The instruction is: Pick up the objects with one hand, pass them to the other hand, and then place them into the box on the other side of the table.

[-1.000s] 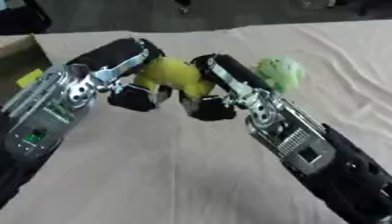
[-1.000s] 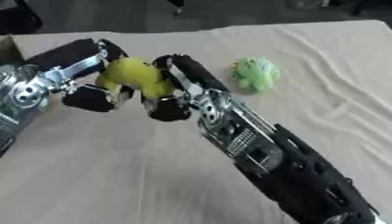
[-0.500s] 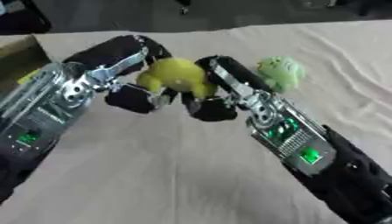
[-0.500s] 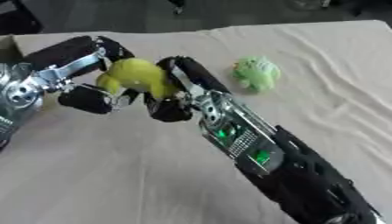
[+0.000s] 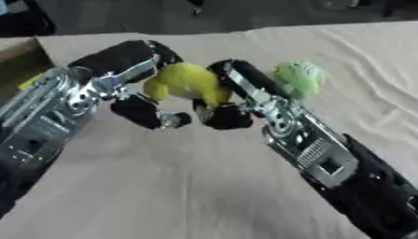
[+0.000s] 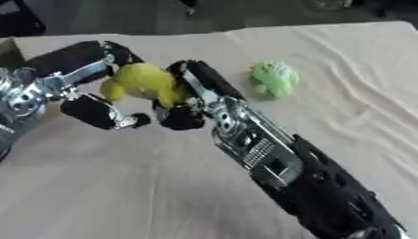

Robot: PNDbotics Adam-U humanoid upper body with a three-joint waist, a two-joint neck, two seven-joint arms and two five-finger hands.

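The left hand [image 5: 122, 88] and the right hand [image 5: 233, 95] meet above the tabletop [image 5: 163, 186]. A yellow soft toy [image 5: 184, 84], maybe a duck, sits between their fingers, which curl around it from both sides. A green toy [image 6: 274, 78] lies just beyond the right hand's fingers.

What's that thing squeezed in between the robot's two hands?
A yellow toy, soft-looking, sits between the left hand and the right hand, with fingers of both around it. The left eye view shows it best. A green toy lies apart on the cloth.
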